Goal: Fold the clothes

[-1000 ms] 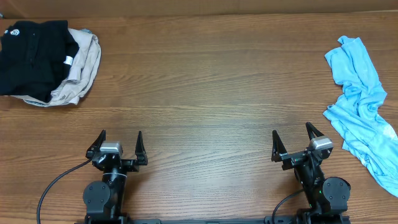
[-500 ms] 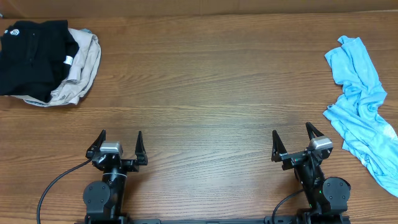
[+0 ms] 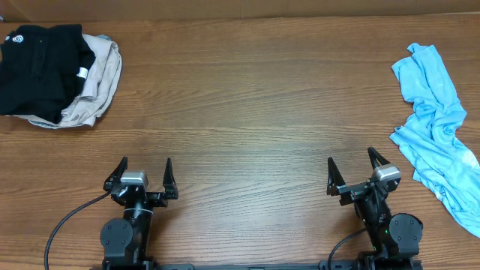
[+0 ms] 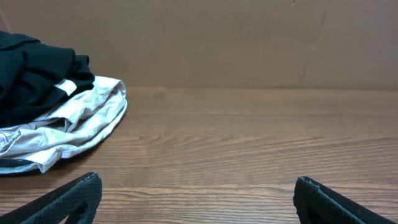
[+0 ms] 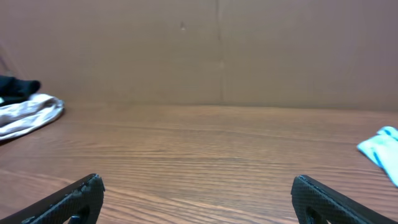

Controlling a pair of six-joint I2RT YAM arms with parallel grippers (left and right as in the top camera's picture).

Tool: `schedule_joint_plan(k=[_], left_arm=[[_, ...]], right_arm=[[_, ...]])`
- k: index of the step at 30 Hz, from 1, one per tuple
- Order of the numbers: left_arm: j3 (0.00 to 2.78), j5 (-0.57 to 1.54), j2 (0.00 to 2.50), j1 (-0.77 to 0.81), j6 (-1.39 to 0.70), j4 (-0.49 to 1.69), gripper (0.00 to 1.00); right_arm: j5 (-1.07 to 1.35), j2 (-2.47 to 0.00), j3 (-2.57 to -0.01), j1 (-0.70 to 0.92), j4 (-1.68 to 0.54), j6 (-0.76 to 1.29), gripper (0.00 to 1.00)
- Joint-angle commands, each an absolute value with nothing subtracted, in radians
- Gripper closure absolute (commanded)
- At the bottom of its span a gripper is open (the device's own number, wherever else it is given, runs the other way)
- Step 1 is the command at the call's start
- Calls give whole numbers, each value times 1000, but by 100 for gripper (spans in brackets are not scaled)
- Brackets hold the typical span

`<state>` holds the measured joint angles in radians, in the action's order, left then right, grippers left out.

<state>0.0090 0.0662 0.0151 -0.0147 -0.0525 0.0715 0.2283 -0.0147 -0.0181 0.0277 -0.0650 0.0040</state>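
Left gripper (image 3: 145,160): jaws spread wide, nothing between them. Sits at the near edge of the table (image 3: 247,97), left of centre, fingers pointing toward the far side. In its wrist view only bare wood shows between the two fingertips.

Right gripper (image 3: 350,155): jaws also spread wide, holding nothing. Near edge, right of centre, fingers pointing toward the far side. Bare wood between the tips in its wrist view too.

Blue T-shirt (image 3: 435,127): crumpled in a long, loose heap along the right edge of the table, running from the far right down toward the near right corner, where it passes out of the overhead picture. It lies to the right of the right gripper, apart from it, no contact. Well apart from the left gripper, which has about half the table width in between. The right wrist view catches only a small blue corner at its right edge.

Farther out: black garment (image 3: 37,67) piled on a beige garment (image 3: 101,79) in the far left corner, ahead and left of the left gripper, well apart from the T-shirt. A black cable (image 3: 67,221) curves off the left gripper.

Against the earlier overhead frames: no visible change. Both grippers in the same spots with the same spread; T-shirt and the two-garment pile keep the same outlines.
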Motion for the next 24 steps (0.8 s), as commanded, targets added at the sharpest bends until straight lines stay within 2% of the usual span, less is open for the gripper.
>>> schedule_joint_plan(k=[1,10,14,19,24], left_arm=[[5,53,5,-22,-68,73,0],[6,78,5,-19,-107,62,0],[6,177,5,-19,-157,48,0],[15,211,5,-19,-157,-36,0],[106,218,31,-19,-153,-23,0]], right_arm=[[286,-3,-8,33,-56,4,0],[387,-3,-9,33,-28,51,0],[407,-3,-17,33,7,105,0],[402,-3,-90,33,-9,99,0],[386,-4,-190,33,-40,73,0]])
